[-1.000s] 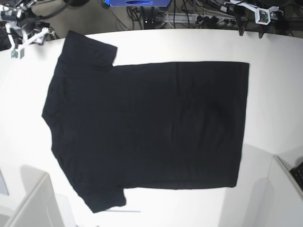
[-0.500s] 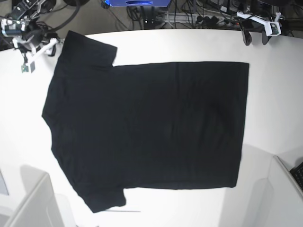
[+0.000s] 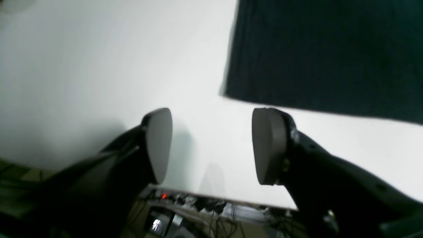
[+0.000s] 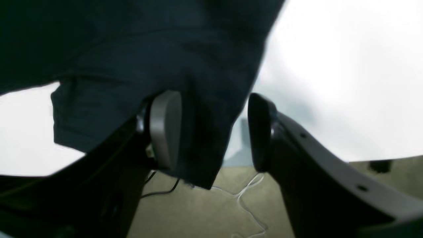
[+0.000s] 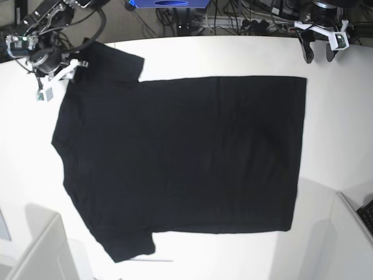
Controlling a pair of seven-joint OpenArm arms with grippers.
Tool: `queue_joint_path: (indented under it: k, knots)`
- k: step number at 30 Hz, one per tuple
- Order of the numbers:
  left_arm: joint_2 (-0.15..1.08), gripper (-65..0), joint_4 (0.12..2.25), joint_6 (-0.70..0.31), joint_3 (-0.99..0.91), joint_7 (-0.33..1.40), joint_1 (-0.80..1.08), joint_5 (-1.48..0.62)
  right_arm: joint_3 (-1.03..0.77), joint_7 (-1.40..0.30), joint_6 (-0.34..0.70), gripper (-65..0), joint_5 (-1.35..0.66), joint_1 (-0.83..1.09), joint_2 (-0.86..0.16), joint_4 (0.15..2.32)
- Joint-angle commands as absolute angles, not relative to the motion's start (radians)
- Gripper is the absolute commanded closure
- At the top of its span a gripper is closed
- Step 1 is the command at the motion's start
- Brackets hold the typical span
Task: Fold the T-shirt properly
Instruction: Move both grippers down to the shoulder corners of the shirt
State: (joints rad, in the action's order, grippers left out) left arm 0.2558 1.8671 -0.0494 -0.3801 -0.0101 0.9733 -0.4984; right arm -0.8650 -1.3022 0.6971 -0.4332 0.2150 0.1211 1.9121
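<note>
The black T-shirt (image 5: 180, 157) lies spread flat, plain side up, on the white table (image 5: 338, 116), with its sleeves at the left and its hem at the right. My right gripper (image 5: 61, 61) is at the far left sleeve. In the right wrist view its jaws (image 4: 213, 132) stand open around the sleeve's corner (image 4: 138, 76), with cloth lying between the pads and not pinched. My left gripper (image 5: 319, 51) hovers over the table's far edge, open and empty (image 3: 214, 145). It is just short of the shirt's far hem corner (image 3: 324, 49).
Pale partition blocks stand at the near left (image 5: 35, 245) and near right (image 5: 349, 233) corners. Cables and a power strip (image 5: 256, 23) lie on the floor behind the table's far edge. A blue object (image 5: 169, 3) sits at the top middle.
My right arm has come in from the far left onto the sleeve corner. My left arm has shifted slightly toward the shirt's far hem corner. The shirt has not moved.
</note>
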Motion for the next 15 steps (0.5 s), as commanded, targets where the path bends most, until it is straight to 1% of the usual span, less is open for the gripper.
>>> queue_joint_path:
  k: [1,10,12,15]
  knots:
    - [0.262,-36.5,1.879,-0.045,-0.389,-0.03,0.99,-0.496,-0.869,-1.285,0.698,-29.3,-0.441,0.211,0.111,1.908]
    - [0.262,-36.5,1.873,-0.045,-0.386,-0.027,0.954,-0.498,-0.862,-1.228,0.698,-29.4,-0.441,0.219,0.111,1.761]
    - [0.262,-36.5,1.876,-0.045,-0.383,-0.027,0.952,-0.499,-0.862,-1.227,0.698,-29.4,-0.441,0.226,0.097,1.736]
    - [0.262,-36.5,1.873,-0.045,-0.381,-0.025,0.932,-0.576,-0.862,-1.227,0.698,-29.4,-0.441,0.232,0.088,1.718]
